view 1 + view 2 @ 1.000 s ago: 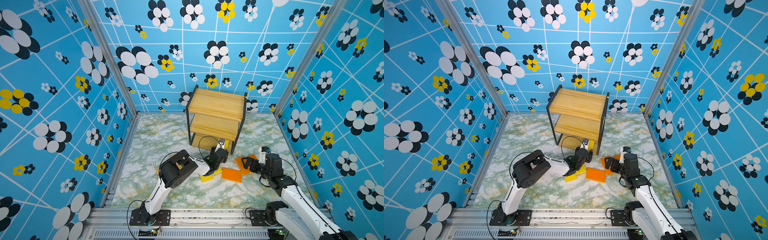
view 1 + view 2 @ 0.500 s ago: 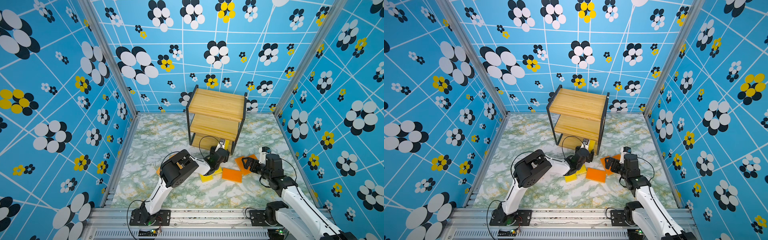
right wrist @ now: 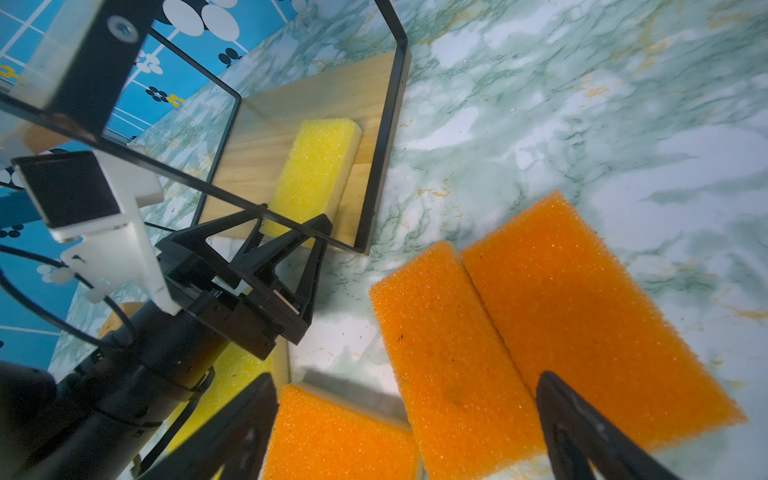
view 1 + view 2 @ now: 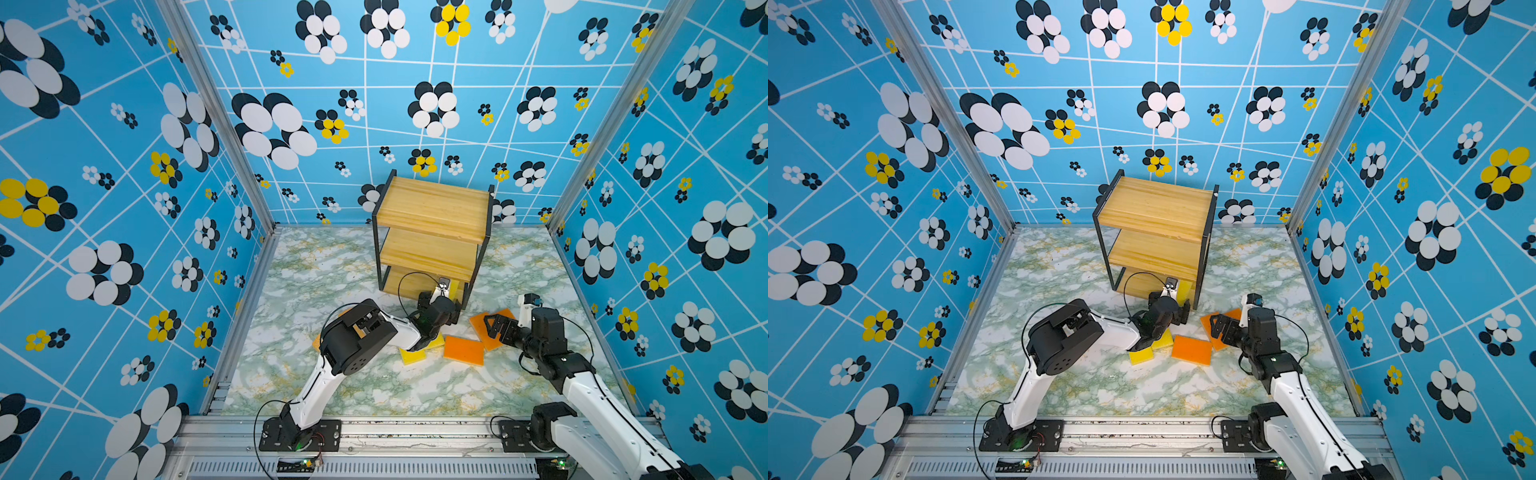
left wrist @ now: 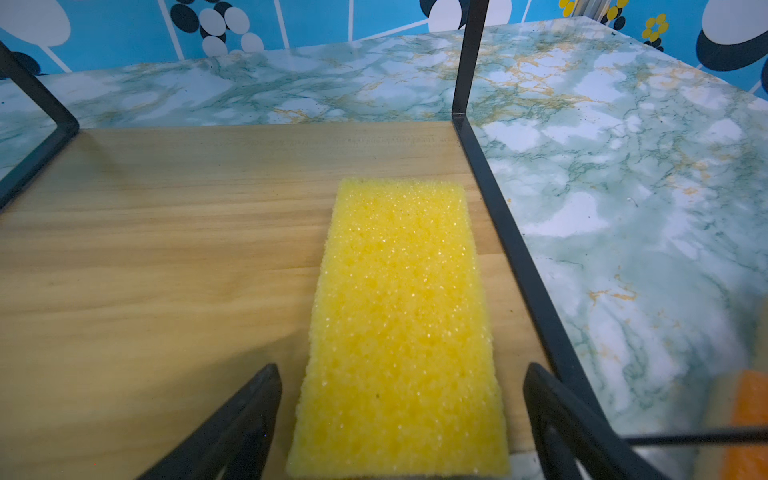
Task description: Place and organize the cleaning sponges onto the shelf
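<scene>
Yellow sponge [image 5: 399, 324] lies flat on the shelf's bottom board [image 5: 166, 249], at the right end, just beside the black frame rail [image 5: 511, 232]. Left gripper [image 5: 401, 370] has let go: jaws spread, with a clear gap to the foam on each side. Right gripper [image 3: 405, 377] is also spread and empty, hovering over the orange sponges [image 3: 449, 353] on the table [image 3: 623, 124].

Risks, my read:
- The sponge's near end looks at or just past the board's front edge. A brush on pull-back could drag it off.
- The outer finger [image 5: 552, 415] is close to the rail. A snag would shove the shelf [image 4: 430, 255].

The left wrist view shows those gaps. The top views hide them behind the wrist and show only a yellow sliver. Only the top views show the top board [image 4: 436, 203] bare and two yellow sponges [image 4: 413, 356] by the left arm.
</scene>
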Controlling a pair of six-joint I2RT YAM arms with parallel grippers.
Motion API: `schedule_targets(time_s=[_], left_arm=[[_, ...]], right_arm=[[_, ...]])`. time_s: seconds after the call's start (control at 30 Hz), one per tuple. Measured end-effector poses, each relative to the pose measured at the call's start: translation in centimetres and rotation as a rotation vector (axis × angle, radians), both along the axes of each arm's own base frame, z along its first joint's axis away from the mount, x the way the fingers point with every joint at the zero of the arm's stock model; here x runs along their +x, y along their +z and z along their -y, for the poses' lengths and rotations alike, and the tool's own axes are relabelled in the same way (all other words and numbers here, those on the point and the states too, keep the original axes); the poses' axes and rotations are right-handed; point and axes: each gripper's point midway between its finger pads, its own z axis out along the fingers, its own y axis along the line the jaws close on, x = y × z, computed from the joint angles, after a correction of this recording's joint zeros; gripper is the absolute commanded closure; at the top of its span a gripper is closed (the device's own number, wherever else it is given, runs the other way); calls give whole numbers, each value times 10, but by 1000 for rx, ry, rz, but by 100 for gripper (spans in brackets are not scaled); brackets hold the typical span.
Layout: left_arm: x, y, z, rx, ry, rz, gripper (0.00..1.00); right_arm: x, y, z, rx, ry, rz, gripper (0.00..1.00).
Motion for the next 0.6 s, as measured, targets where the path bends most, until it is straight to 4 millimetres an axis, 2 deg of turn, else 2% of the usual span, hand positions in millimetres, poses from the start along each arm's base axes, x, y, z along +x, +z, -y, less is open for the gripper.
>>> schedule_targets(time_s=[0.13,0.27,0.6], left_arm=[[0,0,0,0,0,0,8],[0,0,0,1,0,0,0],[-1,-3,-5,19,9,6,1]], right_arm=[[0,2,0,0,-1,7,1],[0,2,0,0,-2,8,1],[-4,-2,1,-3,-1,-13,1]])
